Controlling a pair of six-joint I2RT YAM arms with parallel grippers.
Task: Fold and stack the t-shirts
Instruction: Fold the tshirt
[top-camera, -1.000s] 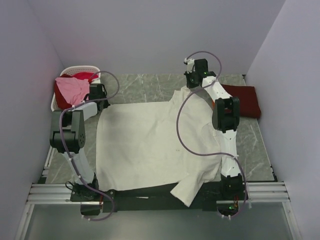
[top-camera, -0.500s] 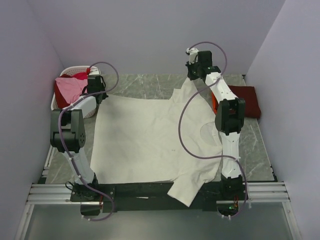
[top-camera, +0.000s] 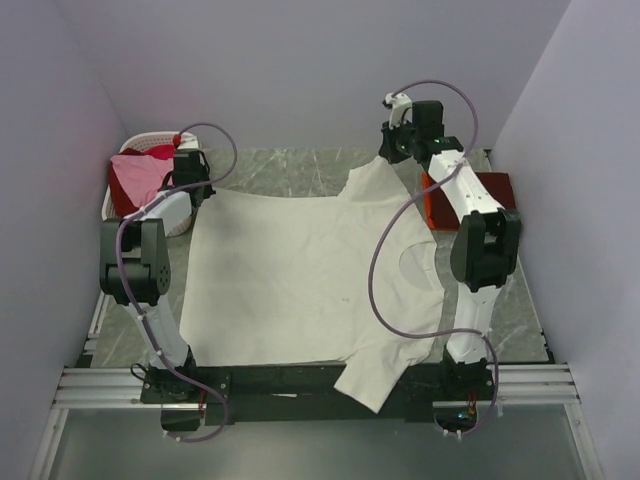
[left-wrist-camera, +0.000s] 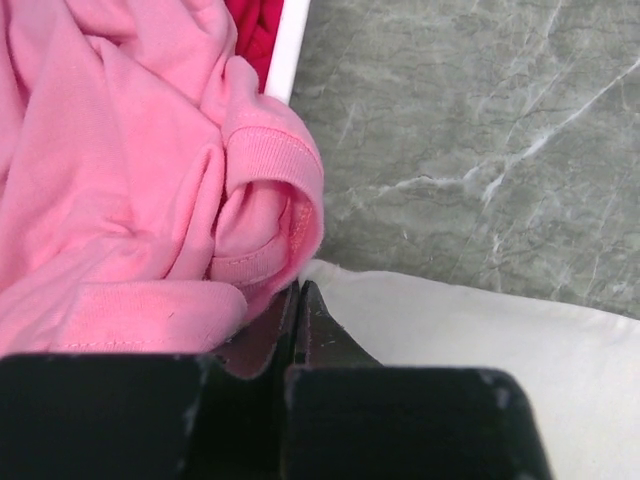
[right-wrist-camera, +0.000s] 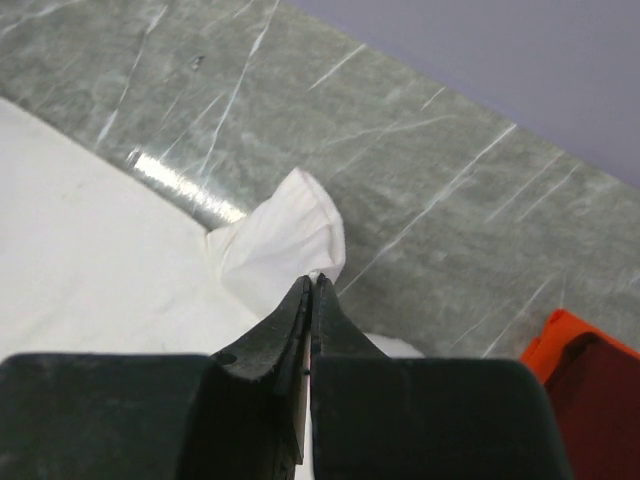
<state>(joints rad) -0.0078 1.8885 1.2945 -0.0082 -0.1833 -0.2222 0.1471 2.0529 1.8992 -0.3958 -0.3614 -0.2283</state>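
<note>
A large cream-white t-shirt (top-camera: 310, 270) lies spread over the table, one sleeve hanging off the near edge. My left gripper (top-camera: 190, 168) is shut on its far left corner (left-wrist-camera: 400, 300), right beside the pink t-shirt (left-wrist-camera: 130, 180). My right gripper (top-camera: 397, 150) is shut on the far right sleeve end (right-wrist-camera: 285, 235), pulling the far edge taut. The jaws of both are pressed together with white cloth at the tips. A dark red t-shirt (top-camera: 497, 195) lies folded at the far right. The pink t-shirt (top-camera: 140, 175) and a red one (top-camera: 168, 152) sit in the basket.
The white slatted basket (top-camera: 150, 137) stands in the far left corner, and its rim (left-wrist-camera: 288, 50) is close to my left gripper. An orange edge (right-wrist-camera: 560, 335) shows beside the dark red shirt (right-wrist-camera: 600, 400). Pale purple walls close off three sides. Grey marble table (top-camera: 290, 175) shows beyond the shirt.
Both grippers have moved toward the far wall with the shirt's far edge, and the right one also went up. The cloth now lies flatter and wider.
</note>
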